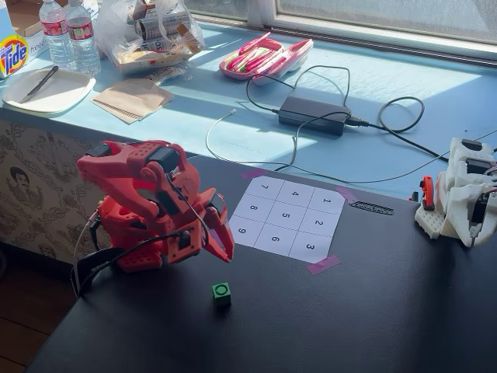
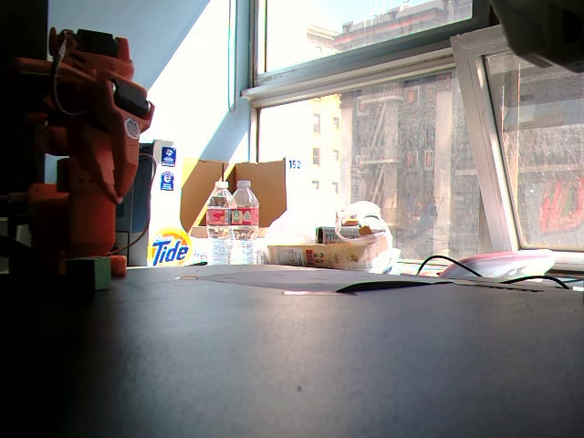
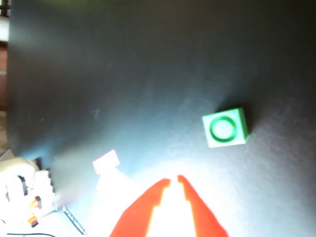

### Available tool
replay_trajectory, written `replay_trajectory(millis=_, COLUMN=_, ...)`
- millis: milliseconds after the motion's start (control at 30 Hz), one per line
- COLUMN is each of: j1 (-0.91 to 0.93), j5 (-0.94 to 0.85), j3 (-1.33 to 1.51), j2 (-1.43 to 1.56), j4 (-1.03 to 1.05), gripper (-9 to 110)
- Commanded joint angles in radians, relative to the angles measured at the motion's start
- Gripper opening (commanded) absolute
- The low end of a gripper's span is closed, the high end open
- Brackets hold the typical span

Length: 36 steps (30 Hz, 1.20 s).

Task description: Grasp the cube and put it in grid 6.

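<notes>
The small green cube (image 1: 221,291) with a dark ring on top sits on the black table, just in front of the folded red arm. My red gripper (image 1: 223,247) hangs over the grid's near left corner, a short way behind the cube. In the wrist view the cube (image 3: 225,128) lies ahead and to the right of the gripper (image 3: 174,180), whose fingertips nearly meet with nothing between them. Grid 6 (image 1: 276,239) is the middle square of the paper grid's near row and is bare. The low fixed view shows the cube (image 2: 91,272) beside the arm's base.
A white second arm (image 1: 462,194) stands at the table's right edge. Pink tape (image 1: 322,265) holds the grid's corners. A power adapter (image 1: 312,115) with cables, bottles (image 1: 70,35) and a plate (image 1: 46,89) lie on the blue sill behind.
</notes>
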Motion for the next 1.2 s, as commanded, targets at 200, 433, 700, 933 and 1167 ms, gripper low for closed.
replay_trajectory(millis=200, j1=0.147, j5=-0.288, j3=-0.453, j2=-0.505, j4=0.198, gripper=15)
replay_trajectory(millis=433, j1=0.216, j5=-0.477, j3=-0.362, j2=-0.517, j4=0.156, gripper=28)
replay_trajectory(millis=700, j1=0.238, j5=-0.653, j3=-0.080, j2=-0.397, j4=-0.025, gripper=45)
replay_trajectory(millis=933, j1=0.236, j5=-0.729, j3=-0.008, j2=-0.433, j4=-0.118, gripper=46)
replay_trajectory(millis=1167, j1=0.242, j5=-0.779, j3=-0.008, j2=-0.494, j4=-0.184, gripper=45)
